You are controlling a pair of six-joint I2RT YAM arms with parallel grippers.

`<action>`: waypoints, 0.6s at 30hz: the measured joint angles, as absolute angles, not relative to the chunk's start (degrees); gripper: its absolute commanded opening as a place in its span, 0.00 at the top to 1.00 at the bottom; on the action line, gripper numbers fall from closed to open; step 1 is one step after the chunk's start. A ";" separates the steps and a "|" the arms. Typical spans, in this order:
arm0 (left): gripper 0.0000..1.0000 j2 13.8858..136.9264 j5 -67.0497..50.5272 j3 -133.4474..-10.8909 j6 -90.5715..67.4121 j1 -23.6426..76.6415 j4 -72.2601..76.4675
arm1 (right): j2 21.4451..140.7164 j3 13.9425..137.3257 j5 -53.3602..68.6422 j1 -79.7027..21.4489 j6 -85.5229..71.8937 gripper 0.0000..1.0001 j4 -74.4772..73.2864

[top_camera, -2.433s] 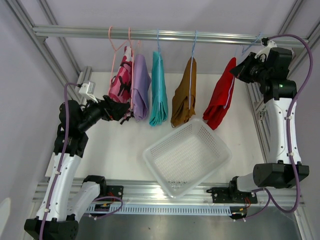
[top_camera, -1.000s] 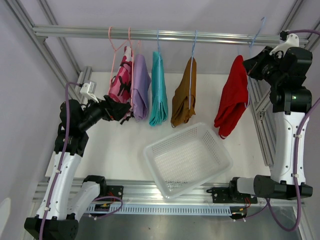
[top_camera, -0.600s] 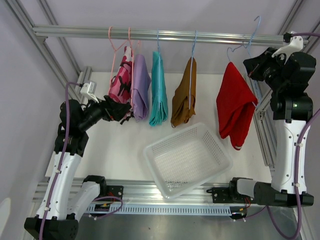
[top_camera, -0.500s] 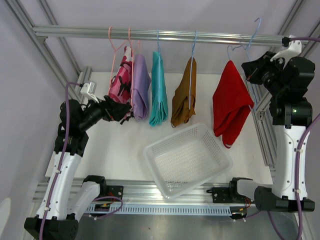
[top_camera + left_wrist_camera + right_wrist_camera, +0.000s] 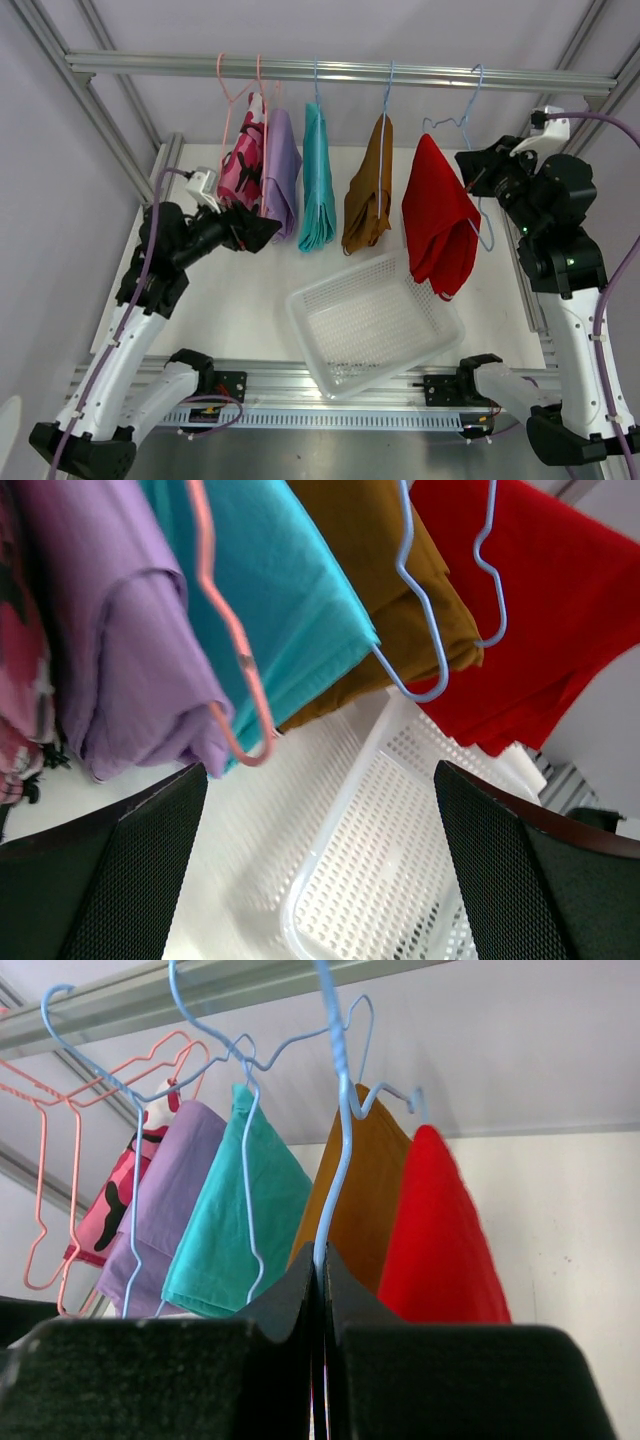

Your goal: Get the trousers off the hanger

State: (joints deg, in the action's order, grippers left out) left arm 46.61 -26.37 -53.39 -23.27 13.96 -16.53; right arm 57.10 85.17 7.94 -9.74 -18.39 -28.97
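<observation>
- We are pinching the blue hanger (image 5: 347, 1110) in our right gripper (image 5: 320, 1260).
- The red trousers (image 5: 435, 225) are hanging folded over it, near the white basket (image 5: 340, 277).
- Our left gripper (image 5: 262, 232) is standing spread.

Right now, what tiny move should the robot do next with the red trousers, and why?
Probably the left gripper should move a little toward the red trousers to take hold of them. The right gripper is shut on the hanger's wire, the red trousers hang from it, and the left gripper is still open and away from them.
</observation>
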 measured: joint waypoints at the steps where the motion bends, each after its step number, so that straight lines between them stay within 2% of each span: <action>1: 0.01 46.61 -24.84 -53.49 -22.79 15.88 -17.04 | 57.25 85.17 6.22 -11.20 -18.39 1.00 -29.12; 8: 0.00 45.34 -8.51 -54.94 -20.43 34.46 -20.01 | 58.81 86.76 -3.25 -17.50 -18.37 1.00 -29.89; 15: 0.01 49.19 11.99 -61.87 -19.27 51.07 -24.43 | 59.09 87.07 -6.31 -19.31 -18.35 1.00 -30.37; 18: 0.01 51.18 16.64 -61.71 -19.00 56.36 -24.56 | 59.11 87.07 -6.70 -19.64 -18.35 1.00 -30.55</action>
State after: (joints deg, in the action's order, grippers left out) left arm 51.18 16.64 -61.71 -19.00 56.36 -24.56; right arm 59.11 87.07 -6.70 -19.64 -18.35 -30.55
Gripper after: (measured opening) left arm 0.994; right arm 0.021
